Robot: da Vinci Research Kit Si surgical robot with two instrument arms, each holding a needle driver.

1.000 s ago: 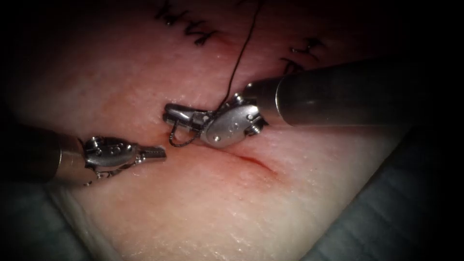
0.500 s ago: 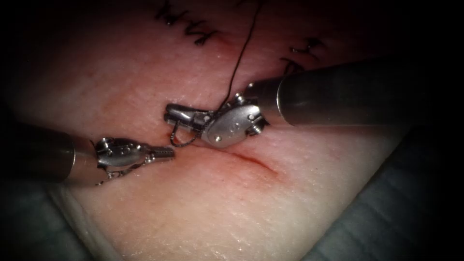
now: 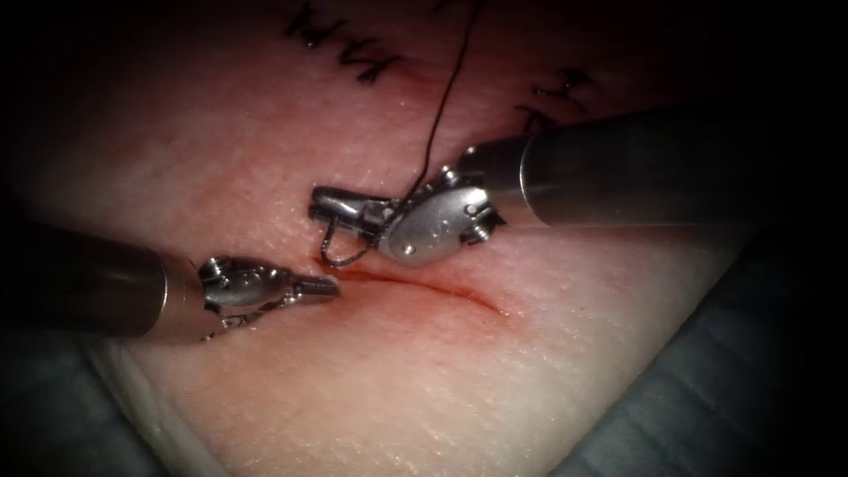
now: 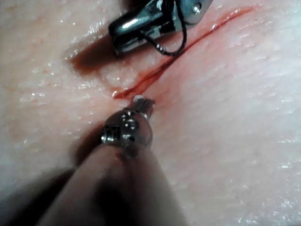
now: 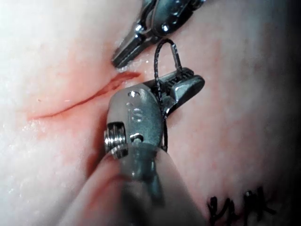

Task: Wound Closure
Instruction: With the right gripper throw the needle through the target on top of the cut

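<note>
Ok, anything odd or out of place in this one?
Nothing stands out. The right tool holds the thread, a small loop hanging by the cut, which has red fluid along it. The left tool, shut and holding nothing, sits at the cut's left end.

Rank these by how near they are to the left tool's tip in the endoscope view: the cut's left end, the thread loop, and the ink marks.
From the left tool:
1. The cut's left end, just right of the tip.
2. The thread loop, above the cut, hanging from the right tool.
3. The ink marks, far up on the tissue.
</note>
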